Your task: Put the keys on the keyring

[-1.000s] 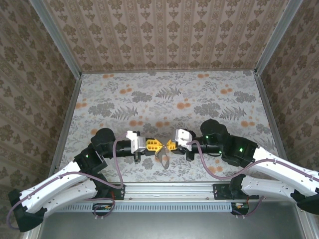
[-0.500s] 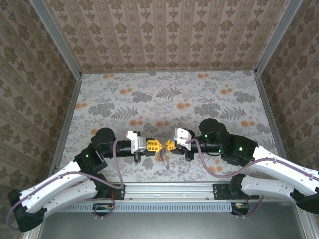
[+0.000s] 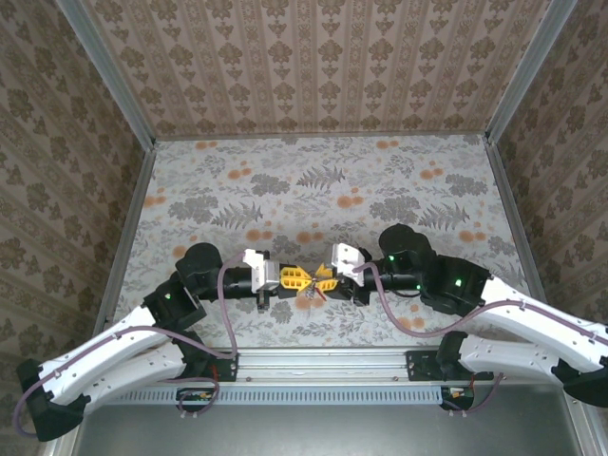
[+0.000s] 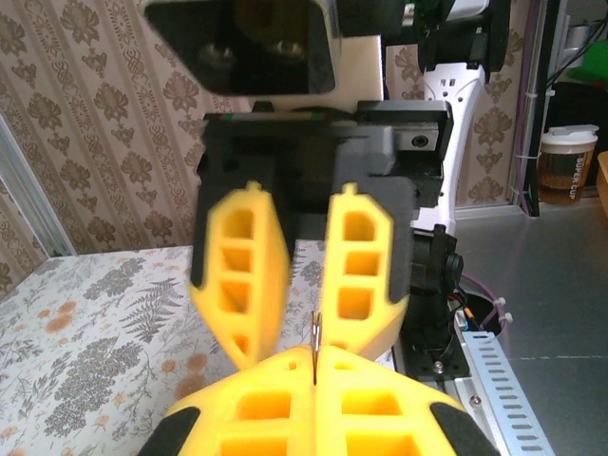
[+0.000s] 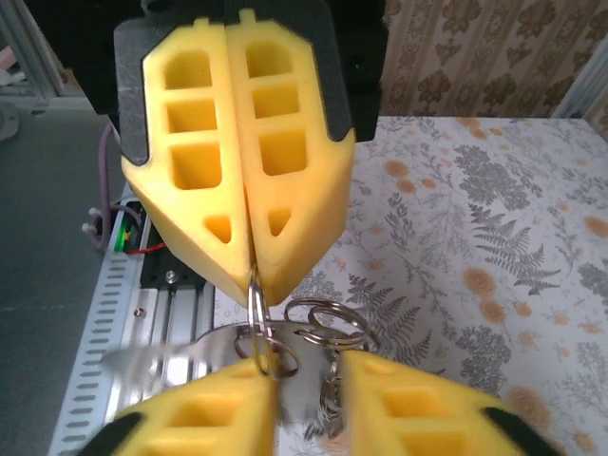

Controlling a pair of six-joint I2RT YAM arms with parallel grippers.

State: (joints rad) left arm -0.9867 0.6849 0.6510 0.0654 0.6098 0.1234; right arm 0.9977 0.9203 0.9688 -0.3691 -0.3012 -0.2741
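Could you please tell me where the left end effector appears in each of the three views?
Top external: left end effector low centre, pointing right.
Left wrist: left end effector at bottom edge.
Right wrist: left end effector top centre, shut on the keyring.
Shared landmark: the floral table.

Seen from above, the left gripper (image 3: pixel 306 280) and the right gripper (image 3: pixel 320 277) have stayed close together. A second ago their yellow tips were just as close together as now. The right gripper has stayed in place. The white block on the left wrist has not turned and looks the same. The keyring (image 3: pixel 310 295), which hung as a long grey loop below the tips, has been drawn up, leaving a short bit beneath them.
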